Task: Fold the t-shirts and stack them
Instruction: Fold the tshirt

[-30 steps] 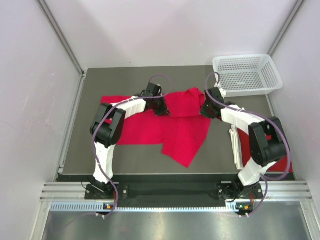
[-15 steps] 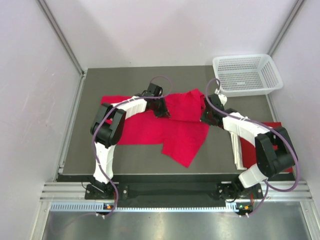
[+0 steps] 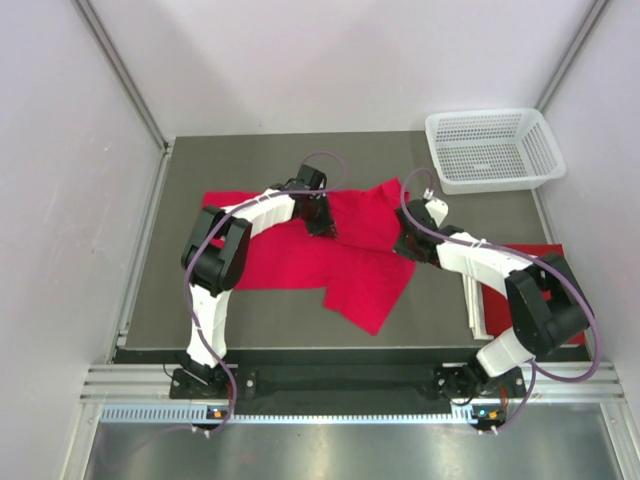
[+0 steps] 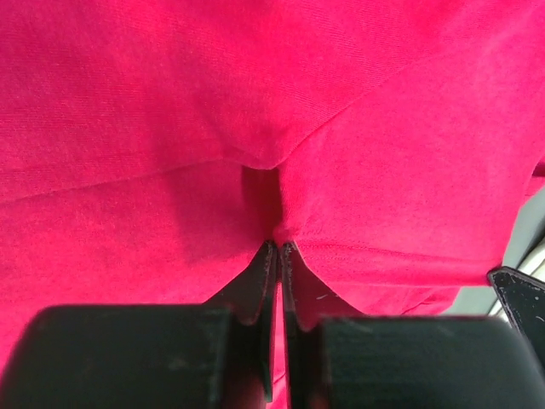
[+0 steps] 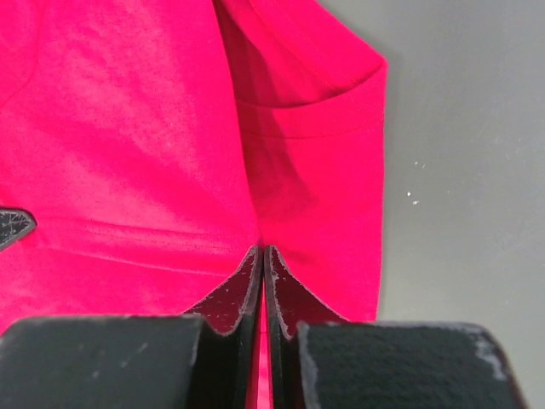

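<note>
Since a second ago we are drawing the right claw (image 5: 261, 252) back toward our bases and a little inward. The near right corner of the red t-shirt's folded-over part is coming with it, while the left claw (image 4: 278, 248) is staying almost where it was. Both claws are pinching the t-shirt: each pair of jaws is pressing nearly together, with a thin fold of red cloth caught at the tips. A stretch of the t-shirt is spanning between the two claws. The rest is lying on the dark table (image 3: 180, 290), one long part spreading out to the left of the left claw and a pointed flap trailing on the near side, between the claws. From the right wrist we are seeing bare grey table just to the right of that claw, past the t-shirt's edge. A white mesh basket (image 3: 495, 181) is sitting beyond and to the right of the right claw, well apart from it.
</note>
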Robot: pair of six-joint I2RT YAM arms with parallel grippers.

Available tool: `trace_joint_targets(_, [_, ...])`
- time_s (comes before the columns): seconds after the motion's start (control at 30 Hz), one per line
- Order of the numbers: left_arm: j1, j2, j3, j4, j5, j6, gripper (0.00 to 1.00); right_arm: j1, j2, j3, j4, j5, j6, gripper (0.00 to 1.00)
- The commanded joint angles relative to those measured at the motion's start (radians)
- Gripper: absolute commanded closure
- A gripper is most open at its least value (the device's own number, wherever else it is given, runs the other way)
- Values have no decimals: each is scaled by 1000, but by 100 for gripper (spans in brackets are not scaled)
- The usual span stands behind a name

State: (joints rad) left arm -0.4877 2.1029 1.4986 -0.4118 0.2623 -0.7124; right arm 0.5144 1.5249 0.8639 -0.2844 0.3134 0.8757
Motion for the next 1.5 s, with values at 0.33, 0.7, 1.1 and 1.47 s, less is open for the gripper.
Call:
trace_joint_targets(0.33, [29,-90,161,-130,-54,91,56,-209,-14,168,149,-361,-467,56])
trace_joint_targets(0.7, [245,-44,175,-13,-48,133,57,-317,259,441,191,-562,-649,52])
trace_joint_targets(1.1, [396,61,218,-35,-98,182,57,-350,521,651,197,-523,-655,49])
trace_joint_targets(1.47, [419,118,216,-47,-169,202,57,-355,661,771,218,-602,-598,55])
